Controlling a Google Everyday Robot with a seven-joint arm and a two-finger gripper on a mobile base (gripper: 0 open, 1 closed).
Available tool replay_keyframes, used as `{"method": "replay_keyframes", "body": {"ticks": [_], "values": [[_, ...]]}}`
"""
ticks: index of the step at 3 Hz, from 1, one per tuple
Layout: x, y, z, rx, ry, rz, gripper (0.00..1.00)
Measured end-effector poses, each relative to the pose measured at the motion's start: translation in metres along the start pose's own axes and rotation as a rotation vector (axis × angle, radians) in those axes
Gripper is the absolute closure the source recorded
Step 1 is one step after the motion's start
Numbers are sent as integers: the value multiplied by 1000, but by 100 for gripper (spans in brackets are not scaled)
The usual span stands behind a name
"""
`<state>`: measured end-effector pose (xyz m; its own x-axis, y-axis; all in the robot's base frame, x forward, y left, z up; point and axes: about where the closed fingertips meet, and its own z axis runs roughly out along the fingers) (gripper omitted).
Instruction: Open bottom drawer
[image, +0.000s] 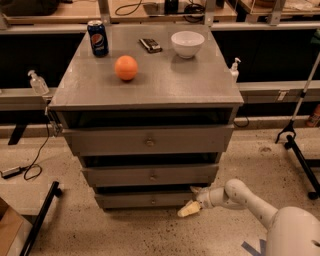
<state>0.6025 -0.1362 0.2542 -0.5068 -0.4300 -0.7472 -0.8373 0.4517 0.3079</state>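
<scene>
We see the bottom drawer (145, 200) as the lowest of three grey drawer fronts in a grey cabinet, just above the speckled floor. Its front is the narrowest and shortest of the three, with a small round knob (152, 201) near its middle. A dark gap runs between it and the middle drawer (150, 175), and another between that one and the top drawer (148, 141). We cannot tell whether the bottom drawer is pulled out at all.

The gripper (190, 201) sits at the right end of the bottom drawer's front, low and close to the floor, well to the right of the knob. Its jaws look spread: one pale yellow finger (186, 210) points down and left below the drawer's corner, and the other tip shows just above, by the drawer's upper right corner. Nothing is pinched between them. We cannot tell whether either tip touches the wood. The white arm (250, 200) reaches in from the lower right.

On the counter (165, 82) stand a blue soda can (98, 38) at the back left, an orange (126, 67) in front of it, a white bowl (187, 44) at the back right, and a small dark flat object (150, 45) between can and bowl. All four are apart from one another. A clear pump bottle (38, 82) stands on the ledge to the left of the cabinet, and another (234, 68) to the right.
</scene>
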Motion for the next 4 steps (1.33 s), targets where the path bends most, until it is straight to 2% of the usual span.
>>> {"method": "replay_keyframes", "body": {"ticks": [2, 3, 4], "values": [[-4, -29, 28, -32, -41, 2, 0], [-14, -29, 53, -71, -67, -9, 0], [-14, -29, 53, -71, -67, -9, 0]]}}
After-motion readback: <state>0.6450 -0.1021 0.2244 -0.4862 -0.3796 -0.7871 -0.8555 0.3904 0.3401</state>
